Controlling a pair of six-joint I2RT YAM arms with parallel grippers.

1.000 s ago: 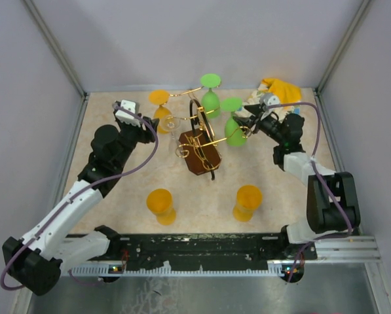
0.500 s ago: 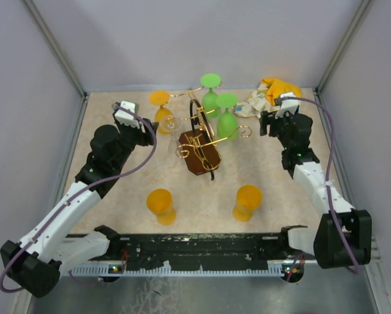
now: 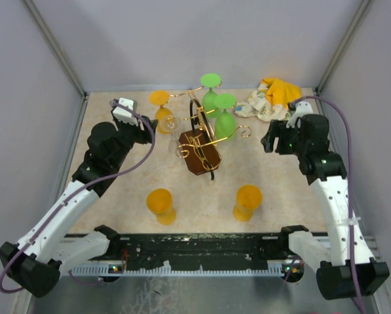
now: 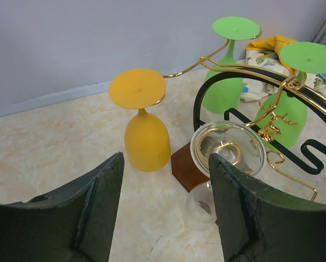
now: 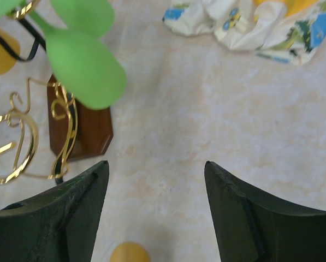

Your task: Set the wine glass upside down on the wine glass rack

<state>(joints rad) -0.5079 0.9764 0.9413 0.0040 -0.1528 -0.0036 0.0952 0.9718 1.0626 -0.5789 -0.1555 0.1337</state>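
The wine glass rack [image 3: 194, 140], gold wire on a dark brown base [image 3: 199, 161], stands mid-table. Upside down on its arms hang two green glasses [image 3: 225, 120] [image 3: 210, 93], an orange one [image 3: 160, 109] and a clear one [image 3: 171, 127]. My right gripper [image 3: 268, 138] is open and empty, right of the rack and apart from the nearer green glass [image 5: 86, 68]. Left of the rack, my left gripper [image 3: 148, 133] is open and empty; its wrist view shows the clear glass [image 4: 228, 147] by the right finger [image 4: 244, 213] and the orange one [image 4: 146, 139] ahead.
Two orange glasses [image 3: 160, 205] [image 3: 247, 201] stand upright on the table in front of the rack. A crumpled yellow and patterned cloth [image 3: 272, 98] lies at the back right corner. Grey walls close in the table on three sides.
My right gripper has opened and let go of the nearer green glass, which now hangs on the rack. The right arm has drawn back to the right. The left arm has barely moved.
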